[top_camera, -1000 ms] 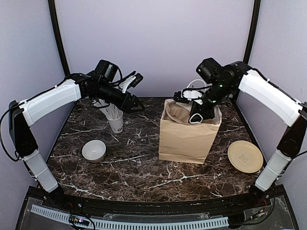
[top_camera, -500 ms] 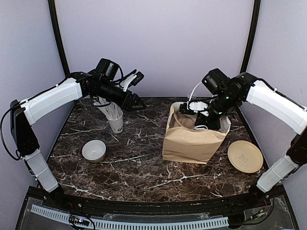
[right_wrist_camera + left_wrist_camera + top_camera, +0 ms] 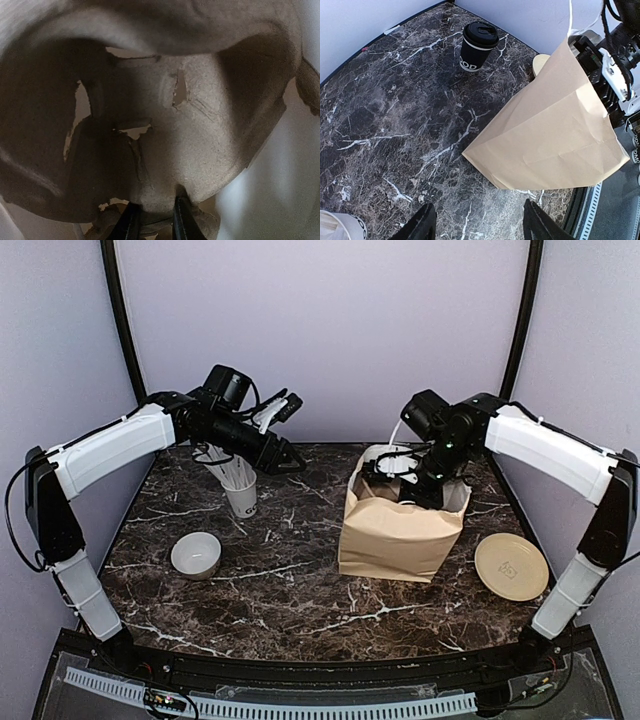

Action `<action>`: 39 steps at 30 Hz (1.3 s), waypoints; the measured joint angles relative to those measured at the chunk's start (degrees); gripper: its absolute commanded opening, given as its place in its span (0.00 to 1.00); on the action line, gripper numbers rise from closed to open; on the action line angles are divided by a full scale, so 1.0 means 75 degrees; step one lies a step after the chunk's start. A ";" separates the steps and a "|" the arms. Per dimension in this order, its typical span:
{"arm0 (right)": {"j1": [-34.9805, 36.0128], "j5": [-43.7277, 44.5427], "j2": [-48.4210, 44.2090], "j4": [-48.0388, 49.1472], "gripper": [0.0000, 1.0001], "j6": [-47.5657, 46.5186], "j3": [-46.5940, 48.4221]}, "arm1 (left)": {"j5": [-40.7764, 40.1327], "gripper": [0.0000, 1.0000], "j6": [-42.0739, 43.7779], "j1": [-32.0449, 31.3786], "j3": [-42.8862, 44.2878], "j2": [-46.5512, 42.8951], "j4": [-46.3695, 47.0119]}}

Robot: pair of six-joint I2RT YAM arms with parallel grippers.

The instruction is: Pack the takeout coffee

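Two arms reach over a dark marbled tabletop (image 3: 290,585) in the top view. The left end effector (image 3: 286,458) hangs in the air above the back-left part, over a white cup of white sticks (image 3: 240,496), with a white bowl (image 3: 196,554) nearer the front. The right end effector (image 3: 413,488) is at the open mouth of the brown paper bag (image 3: 398,538), which stands right of centre. A tan plate (image 3: 511,566) lies to the right of the bag, apart from it. The takeout coffee cannot be made out in this view.

From the left wrist, the left end effector (image 3: 481,226) shows its two fingers spread well apart with nothing between them, only bare tabletop (image 3: 395,100) below. The takeout coffee (image 3: 478,46) stands upright on the tabletop near the back wall, its black lid on, clear of the brown paper bag (image 3: 555,145) and outside it. The rim of the tan plate (image 3: 540,62) peeks out behind the bag, and the white cup (image 3: 340,227) sits at the lower left corner.

From the right wrist, the view is filled by a brown moulded cup carrier with slots. The right end effector (image 3: 152,222) has its fingers drawn close, pinching the cup carrier inside the bag.
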 measured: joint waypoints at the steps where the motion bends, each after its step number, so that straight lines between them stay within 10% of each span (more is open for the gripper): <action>1: 0.0000 0.0017 0.0099 0.0009 0.19 0.0012 0.0058 | 0.0009 0.62 0.0000 0.0000 0.0000 0.0000 0.0000; 24: -0.0015 -0.0982 -0.0262 -0.0423 0.19 0.0350 0.0924 | 0.0455 0.59 0.0117 -0.0131 -0.0527 -0.0571 0.0157; 33: -0.0015 -0.1443 -0.0338 -0.0638 0.18 0.0370 0.1023 | 0.0166 0.57 0.1757 -0.2340 -0.1411 -0.3075 0.1326; 39: -0.0015 -0.1139 -0.0338 -0.0525 0.18 0.0554 0.1023 | -0.0612 0.57 0.2591 -0.2798 -0.0705 -0.2358 0.1332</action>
